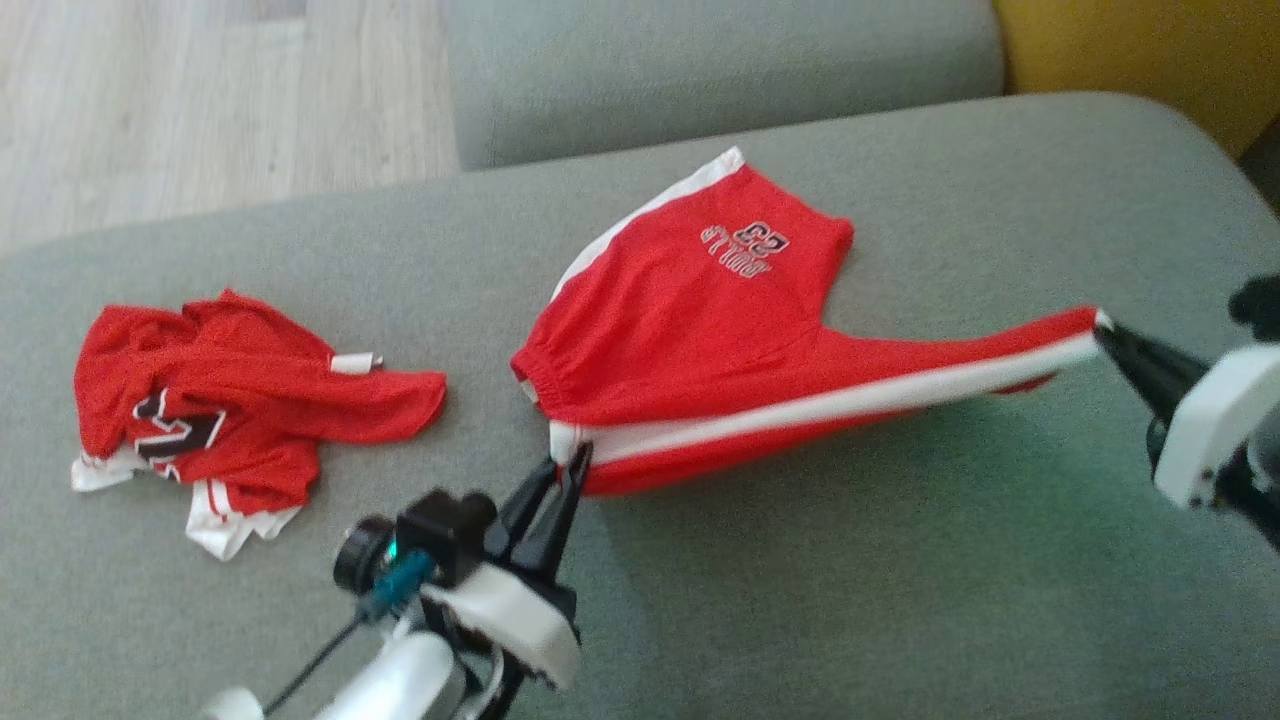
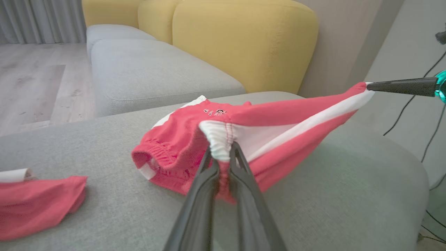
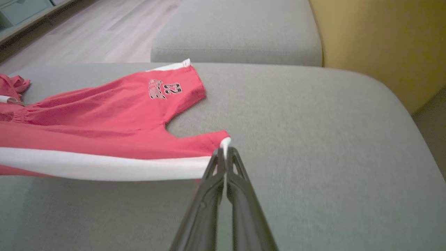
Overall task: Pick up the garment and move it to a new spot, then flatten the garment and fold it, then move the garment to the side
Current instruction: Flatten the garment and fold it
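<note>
L pincer [image 1: 572, 462] clenched on waistband corner, R pincer [image 1: 1105, 332] clenched on leg hem of red shorts [image 1: 690, 330], strung taut over the cushion [image 1: 900, 560] w/ far leg lying toward 12 o'clock: pull both evenly, lower flat w/o slack, clear of jersey [image 1: 230, 390] at 9 o'clock.

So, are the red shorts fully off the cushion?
No, the printed leg of the red shorts lies on the cushion; only the striped edge is raised between the left claw and right claw.
</note>
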